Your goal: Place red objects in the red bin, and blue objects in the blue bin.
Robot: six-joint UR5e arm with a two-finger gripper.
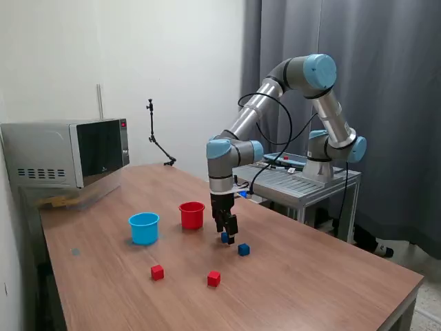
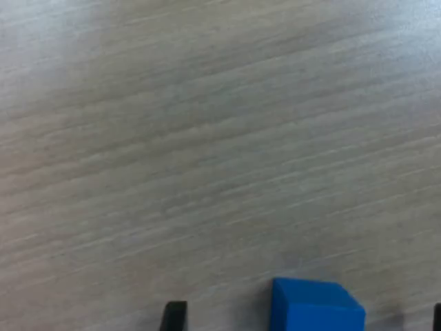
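My gripper (image 1: 227,236) hangs low over the wooden table, fingers pointing down, just to the exterior view's right of the red bin (image 1: 191,215). It is open, and a blue cube (image 1: 224,237) sits between its fingers. In the wrist view that blue cube (image 2: 313,307) rests on the wood, with a gap on each side between it and the fingers of the gripper (image 2: 306,320). A second blue cube (image 1: 243,249) lies just to its right in the exterior view. Two red cubes (image 1: 157,272) (image 1: 213,278) sit nearer the front edge. The light blue bin (image 1: 144,228) stands beside the red one.
A microwave (image 1: 69,160) stands at the table's back corner on the exterior view's left. A small black stand (image 1: 157,141) rises behind the table by the wall. The arm's base sits on a metal cart (image 1: 303,183) on the exterior view's right.
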